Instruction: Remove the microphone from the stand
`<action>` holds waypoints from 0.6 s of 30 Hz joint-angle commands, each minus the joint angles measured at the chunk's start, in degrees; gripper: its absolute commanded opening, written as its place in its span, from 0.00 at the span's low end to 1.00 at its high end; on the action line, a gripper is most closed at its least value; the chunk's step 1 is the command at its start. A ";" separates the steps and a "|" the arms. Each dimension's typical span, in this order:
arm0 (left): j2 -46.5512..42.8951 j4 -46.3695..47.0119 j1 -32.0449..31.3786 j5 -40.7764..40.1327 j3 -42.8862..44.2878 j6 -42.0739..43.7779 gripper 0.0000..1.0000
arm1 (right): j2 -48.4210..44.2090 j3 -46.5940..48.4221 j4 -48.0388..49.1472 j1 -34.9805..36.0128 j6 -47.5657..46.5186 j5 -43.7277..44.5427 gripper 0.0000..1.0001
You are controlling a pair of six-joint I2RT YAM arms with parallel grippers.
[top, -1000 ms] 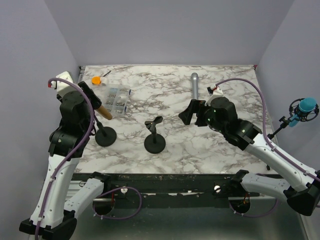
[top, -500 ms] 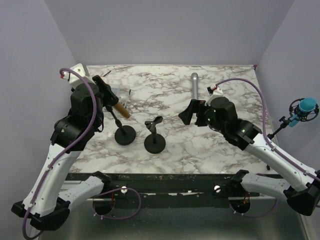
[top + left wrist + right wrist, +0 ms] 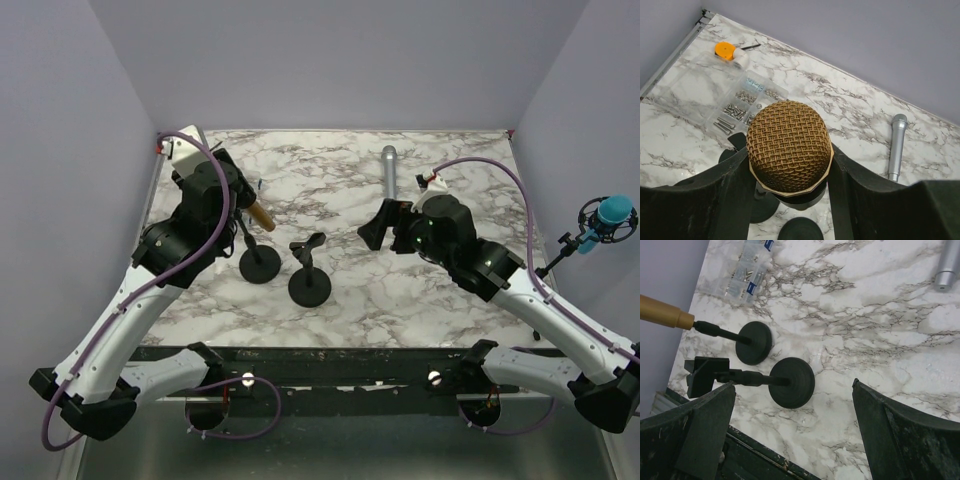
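Note:
A gold microphone (image 3: 789,145) sits between the fingers of my left gripper (image 3: 790,165), which is shut on it just below its mesh head. Its gold handle (image 3: 260,216) is still joined to a black stand with a round base (image 3: 260,266); handle (image 3: 662,311) and base (image 3: 754,342) also show in the right wrist view. My right gripper (image 3: 385,222) is open and empty, above the table to the right of a second, empty black stand (image 3: 309,286); in its own view (image 3: 795,425) that stand's base (image 3: 792,382) lies between the jaws.
A silver microphone (image 3: 389,170) lies at the back centre. A clear box of screws (image 3: 735,95) and an orange disc (image 3: 725,50) lie at the back left. A blue microphone on a clamp (image 3: 608,215) hangs off the table's right side.
My left arm has swung right and toward the back, carrying the gold microphone and its stand to a spot just left of the empty stand. The right arm has not moved.

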 commanded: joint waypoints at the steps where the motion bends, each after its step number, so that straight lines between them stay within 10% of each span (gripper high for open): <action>1: -1.75 5.78 -0.54 -0.94 -0.87 -4.08 0.22 | -0.63 -0.70 -1.80 0.44 -0.65 -1.06 1.00; 14: -5.23 5.91 -0.57 4.19 -3.72 -4.51 0.94 | 4.84 8.02 -2.84 0.55 -6.05 -2.86 1.00; 18: -8.76 7.70 -0.52 7.89 -4.88 -0.14 0.99 | 7.23 12.66 -2.39 1.31 -8.14 -4.01 1.00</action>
